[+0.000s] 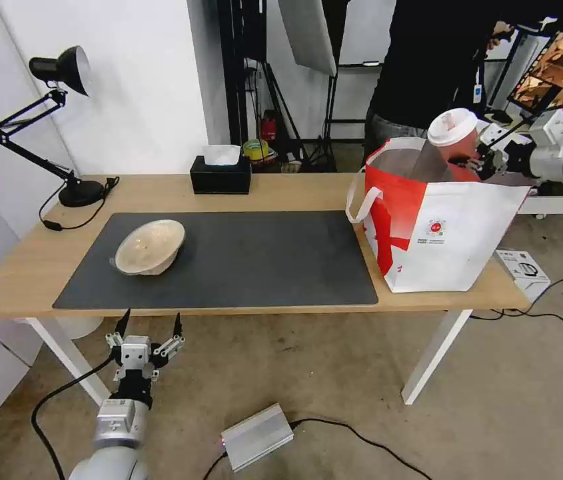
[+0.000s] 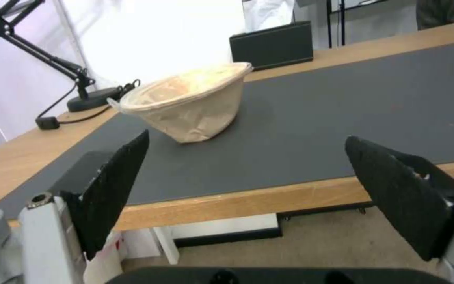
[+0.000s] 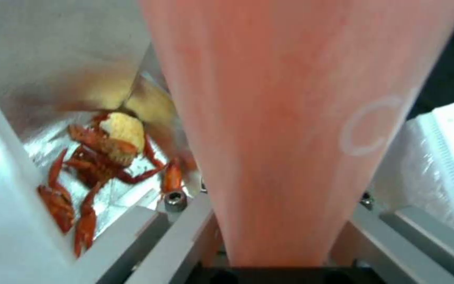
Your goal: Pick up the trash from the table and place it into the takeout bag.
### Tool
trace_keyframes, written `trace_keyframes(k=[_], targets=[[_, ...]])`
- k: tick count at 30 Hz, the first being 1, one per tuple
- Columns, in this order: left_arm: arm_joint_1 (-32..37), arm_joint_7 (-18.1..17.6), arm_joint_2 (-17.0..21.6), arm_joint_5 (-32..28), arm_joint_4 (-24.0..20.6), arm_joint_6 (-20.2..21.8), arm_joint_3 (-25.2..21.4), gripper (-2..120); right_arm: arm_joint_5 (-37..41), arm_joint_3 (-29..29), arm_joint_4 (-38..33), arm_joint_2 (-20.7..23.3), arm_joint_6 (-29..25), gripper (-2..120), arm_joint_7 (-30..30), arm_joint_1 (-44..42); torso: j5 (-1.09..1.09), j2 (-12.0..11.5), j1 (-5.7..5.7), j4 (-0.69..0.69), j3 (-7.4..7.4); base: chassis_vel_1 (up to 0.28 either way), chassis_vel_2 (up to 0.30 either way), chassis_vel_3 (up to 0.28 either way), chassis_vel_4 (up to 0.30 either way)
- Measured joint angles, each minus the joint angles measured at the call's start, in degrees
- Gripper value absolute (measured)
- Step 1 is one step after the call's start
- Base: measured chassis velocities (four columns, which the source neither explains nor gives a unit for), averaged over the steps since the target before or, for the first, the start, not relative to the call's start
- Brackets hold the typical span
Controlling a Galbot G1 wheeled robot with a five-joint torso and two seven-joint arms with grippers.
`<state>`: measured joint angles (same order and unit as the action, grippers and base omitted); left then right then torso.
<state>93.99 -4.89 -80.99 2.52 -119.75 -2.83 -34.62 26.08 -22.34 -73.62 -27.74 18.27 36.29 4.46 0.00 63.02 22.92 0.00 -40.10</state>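
Up at the far right, the right gripper (image 1: 478,160) is clenched on the orange-red drink cup (image 1: 456,139), holding it upright by its lower body over the open mouth of the takeout bag (image 1: 441,233), white lid (image 1: 452,127) on top. From the right wrist view the cup's (image 3: 295,130) tapered wall runs up between the gripper's metal fingers, and beside it red crayfish scraps (image 3: 101,161) lie on the silver foil lining (image 3: 53,59) down inside the bag. The bag stands on the right end of the light-wood table (image 1: 21,267), just beside the right edge of the dark grey mat (image 1: 261,260).

The left gripper (image 1: 149,327) hangs below the table's near edge at the left, released, its black fingers (image 2: 114,189) spread wide apart and holding nothing. Beyond it the soiled beige bowl (image 1: 150,247) rests tilted on the mat's left part. A black tissue box (image 1: 220,175) and a black desk lamp (image 1: 61,73) stand along the far side.
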Motion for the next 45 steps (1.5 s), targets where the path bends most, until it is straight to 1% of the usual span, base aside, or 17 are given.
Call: trace_keyframes(k=[10, 16, 17, 18, 20, 21, 24, 25, 27, 28, 29, 33, 34, 38, 39, 42, 45], targets=[[-0.22, 0.00, -0.35, 0.10, 0.32, 0.00, 0.25, 100, -1.30, 0.00, -0.10, 0.27, -0.37, 5, 1.84, -0.03, 0.00, 0.00, 0.00, 0.00, 0.00, 0.000, 0.000, 0.000, 0.000], [-0.19, 0.00, -0.34, 0.13, 0.32, 0.00, 0.23, 100, -1.46, 0.01, -0.06, 0.17, -0.69, 5, 1.62, 0.19, 0.00, 0.00, 0.00, 0.01, 0.00, 0.000, 0.000, 0.000, 0.000], [-0.15, 0.00, -0.31, 0.14, 0.32, 0.00, 0.21, 100, -1.50, 0.03, -0.11, 0.24, -0.76, 14, 1.41, 0.36, -0.01, 0.00, 0.00, 0.00, 0.00, 0.000, 0.000, 0.000, 0.000], [-0.15, 0.00, -0.31, 0.14, 0.32, 0.00, 0.21, 100, -1.50, 0.03, -0.11, 0.24, -0.76, 14, 1.41, 0.36, -0.01, 0.00, 0.00, 0.00, 0.00, 0.000, 0.000, 0.000, 0.000], [-0.15, 0.01, -0.37, 0.19, 0.32, 0.00, 0.30, 100, -1.51, 0.03, -0.27, 0.29, -0.80, 25, 1.14, 0.69, 0.00, 0.00, 0.00, 0.00, 0.00, 0.000, 0.000, 0.000, 0.000], [-0.15, 0.01, -0.37, 0.19, 0.32, 0.00, 0.30, 100, -1.51, 0.03, -0.27, 0.29, -0.80, 25, 1.14, 0.69, 0.00, 0.00, 0.00, 0.00, 0.00, 0.000, 0.000, 0.000, 0.000], [-0.19, 0.02, -0.53, 0.30, 0.32, 0.00, 0.49, 100, -1.51, 0.03, -0.90, 0.44, -0.80, 40, 0.88, 0.99, 0.00, 0.00, 0.00, 0.00, 0.00, 0.000, 0.000, 0.000, 0.000], [-0.19, 0.02, -0.53, 0.30, 0.32, 0.00, 0.49, 100, -1.51, 0.03, -0.90, 0.44, -0.80, 40, 0.88, 0.99, 0.00, 0.00, 0.00, 0.00, 0.00, 0.000, 0.000, 0.000, 0.000], [-0.18, 0.03, -0.56, 0.35, 0.32, 0.00, 0.53, 100, -1.43, 0.03, -1.17, 0.46, -0.80, 48, 0.69, 1.27, -0.01, 0.00, 0.00, 0.00, 0.00, 0.000, 0.000, 0.000, 0.000], [-0.16, 0.03, -0.56, 0.37, 0.30, 0.00, 0.54, 100, -1.34, 0.03, -1.22, 0.45, -0.80, 54, 0.60, 1.54, 0.00, 0.00, 0.00, 0.00, 0.00, 0.000, 0.000, 0.000, 0.000], [-0.16, 0.03, -0.56, 0.37, 0.30, 0.00, 0.54, 100, -1.34, 0.03, -1.22, 0.45, -0.80, 54, 0.60, 1.54, 0.00, 0.00, 0.00, 0.00, 0.00, 0.000, 0.000, 0.000, 0.000], [-0.09, 0.04, -0.39, 0.38, 0.05, 0.00, 0.47, 100, -1.12, -0.04, -1.42, 0.35, -0.79, 73, 0.51, 2.27, -0.01, 0.00, 0.00, 0.00, 0.00, 0.000, 0.000, 0.000, 0.000], [-0.09, 0.04, -0.39, 0.38, 0.05, 0.00, 0.47, 100, -1.12, -0.04, -1.42, 0.35, -0.79, 73, 0.51, 2.27, -0.01, 0.00, 0.00, 0.00, 0.00, 0.000, 0.000, 0.000, 0.000], [0.05, 0.04, -0.51, 0.39, -0.12, 0.00, 0.48, 100, -1.02, -0.14, -2.14, 0.59, -0.74, 89, 0.44, 2.35, 0.00, 0.00, 0.00, 0.00, 0.00, 0.000, 0.000, 0.000, 0.000], [0.05, 0.04, -0.51, 0.39, -0.12, 0.00, 0.48, 100, -1.02, -0.14, -2.14, 0.59, -0.74, 89, 0.44, 2.35, 0.00, 0.00, 0.00, 0.00, 0.00, 0.000, 0.000, 0.000, 0.000], [0.22, 0.04, -0.66, 0.43, -0.14, 0.00, 0.52, 100, -0.61, -0.03, -2.56, 0.81, -0.70, 99, 0.33, 2.58, -0.01, 0.00, 0.00, 0.00, 0.00, 0.000, 0.000, 0.000, 0.000], [0.33, 0.04, -0.72, 0.46, -0.26, 0.00, 0.53, 100, 0.17, 0.22, -3.12, 1.08, -0.58, 100, 0.17, 2.81, 0.00, 0.00, 0.00, 0.00, 0.00, 0.000, 0.000, 0.000, 0.000]])
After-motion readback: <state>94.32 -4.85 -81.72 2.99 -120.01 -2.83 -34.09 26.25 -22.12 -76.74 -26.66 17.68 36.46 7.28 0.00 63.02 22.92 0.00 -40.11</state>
